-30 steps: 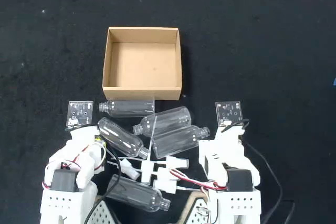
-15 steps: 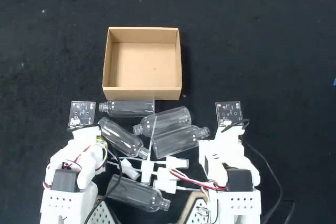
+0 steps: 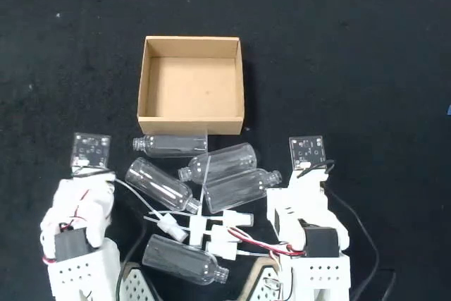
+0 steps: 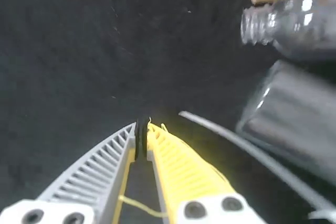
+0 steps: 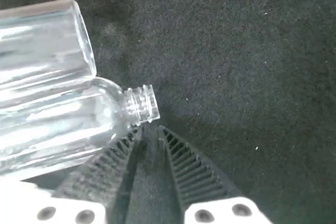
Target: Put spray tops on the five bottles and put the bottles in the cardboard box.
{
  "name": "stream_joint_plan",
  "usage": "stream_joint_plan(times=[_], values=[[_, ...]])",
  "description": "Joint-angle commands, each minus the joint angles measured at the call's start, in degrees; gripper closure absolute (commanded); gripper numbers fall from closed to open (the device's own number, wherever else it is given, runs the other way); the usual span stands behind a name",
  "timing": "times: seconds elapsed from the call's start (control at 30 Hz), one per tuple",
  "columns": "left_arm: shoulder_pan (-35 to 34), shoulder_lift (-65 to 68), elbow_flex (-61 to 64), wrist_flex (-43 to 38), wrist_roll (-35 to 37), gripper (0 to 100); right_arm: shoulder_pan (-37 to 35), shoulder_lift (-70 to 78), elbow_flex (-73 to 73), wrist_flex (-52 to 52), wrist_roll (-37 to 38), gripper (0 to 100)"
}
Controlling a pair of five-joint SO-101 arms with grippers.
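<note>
We found the five clear plastic bottles lying uncapped on the black table, just short of the open brown cardboard box, with the white spray tops clustered beside them. Our left tool was pinched shut on nothing; our right tool, barely parted, hovered at one bottle's threaded neck. We judged the round bottles liable to roll if nudged, and the long dip tubes liable to snag neighbours.

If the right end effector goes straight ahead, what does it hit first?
The right end effector would likely meet the bottle neck just ahead; depth is unclear.
</note>
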Motion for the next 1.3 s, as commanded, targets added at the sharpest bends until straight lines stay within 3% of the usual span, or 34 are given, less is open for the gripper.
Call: stream_joint_plan(times=[0.0,0.1,0.3,0.5,0.63,0.83,1.03,1.27], values=[[-2.4,-0.4,-6.9,-1.1,-12.8,97,-1.0,-5.4,0.0,1.2,0.1,98.7],[-1.6,-0.4,-13.7,2.4,-11.4,95,-1.0,-5.4,0.0,1.2,0.1,98.7],[2.7,4.0,-26.2,7.8,-11.3,72,-1.0,-5.4,0.0,1.2,0.1,98.7],[3.6,28.1,-37.1,7.7,-11.2,75,-1.0,-5.4,0.0,1.2,0.1,98.7],[4.2,44.7,-45.9,8.8,-4.4,75,-1.0,-5.4,0.0,1.2,0.1,98.7],[15.2,62.2,-54.4,13.2,-2.0,75,-1.0,-5.4,0.0,1.2,0.1,98.7],[20.3,73.1,-55.6,12.6,-2.0,75,-1.0,-5.4,0.0,1.2,0.1,98.7],[15.1,74.7,-50.9,4.0,-2.5,75,-1.0,-5.4,0.0,1.2,0.1,98.7]])
